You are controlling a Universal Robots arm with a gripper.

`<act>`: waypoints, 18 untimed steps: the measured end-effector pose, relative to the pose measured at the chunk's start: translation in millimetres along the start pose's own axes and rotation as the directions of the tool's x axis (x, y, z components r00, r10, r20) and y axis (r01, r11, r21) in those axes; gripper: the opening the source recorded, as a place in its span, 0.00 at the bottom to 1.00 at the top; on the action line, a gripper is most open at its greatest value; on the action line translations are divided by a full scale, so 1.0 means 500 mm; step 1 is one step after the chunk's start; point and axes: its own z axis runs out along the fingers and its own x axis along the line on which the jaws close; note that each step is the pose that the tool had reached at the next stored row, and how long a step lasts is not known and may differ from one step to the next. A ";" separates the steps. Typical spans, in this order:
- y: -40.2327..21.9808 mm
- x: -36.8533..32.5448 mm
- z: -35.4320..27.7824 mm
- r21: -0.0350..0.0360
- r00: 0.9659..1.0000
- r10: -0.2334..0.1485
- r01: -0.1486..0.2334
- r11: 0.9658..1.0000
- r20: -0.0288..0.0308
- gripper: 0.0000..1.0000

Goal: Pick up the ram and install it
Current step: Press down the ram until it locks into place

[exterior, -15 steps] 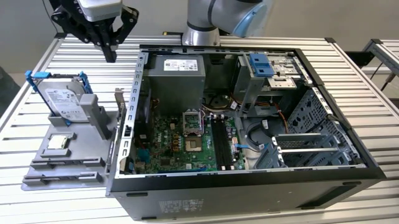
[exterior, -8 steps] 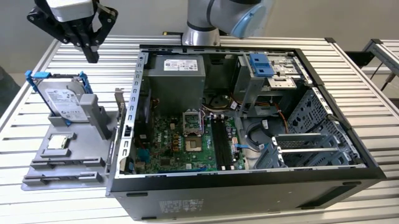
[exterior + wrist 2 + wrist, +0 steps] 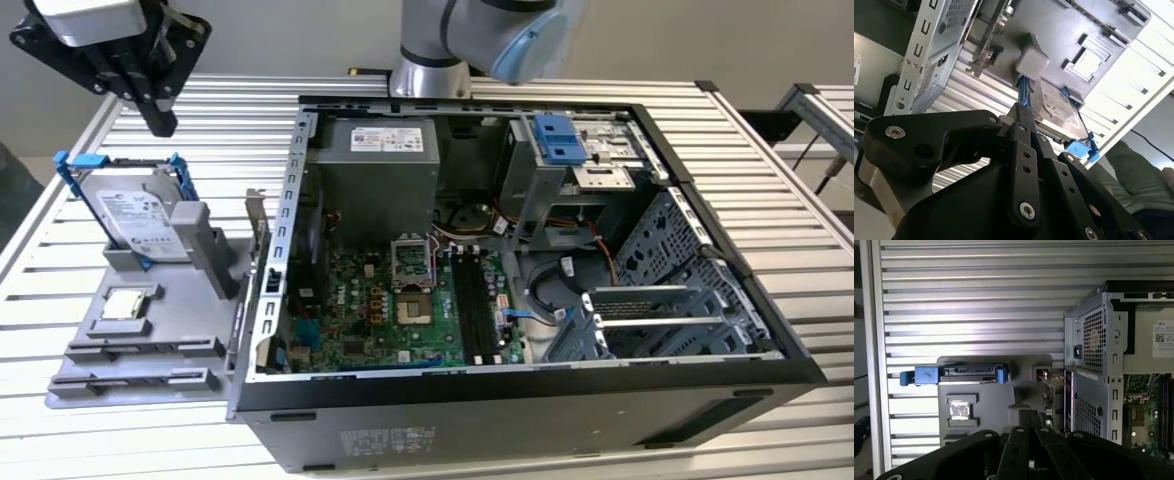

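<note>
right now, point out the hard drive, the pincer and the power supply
hard drive (image 3: pixel 134 215), exterior view, labelled face
pincer (image 3: pixel 159 120), exterior view, midway between fingertips
power supply (image 3: pixel 380 165), exterior view, grey top face

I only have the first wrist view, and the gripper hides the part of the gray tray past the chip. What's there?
Observer: In the exterior view, the gray tray has two long narrow holders past the chip.
Operator: Touching anything?
Observer: No, the gripper hangs above the hard drive, apart from it.
Operator: Anyone nearby?
Observer: Yes, the second wrist view shows a person in green clothing beyond the hard drive.
</note>
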 end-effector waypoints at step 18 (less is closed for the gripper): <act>-0.007 0.129 0.000 -0.001 1.000 -0.021 0.021 1.000 0.000 0.00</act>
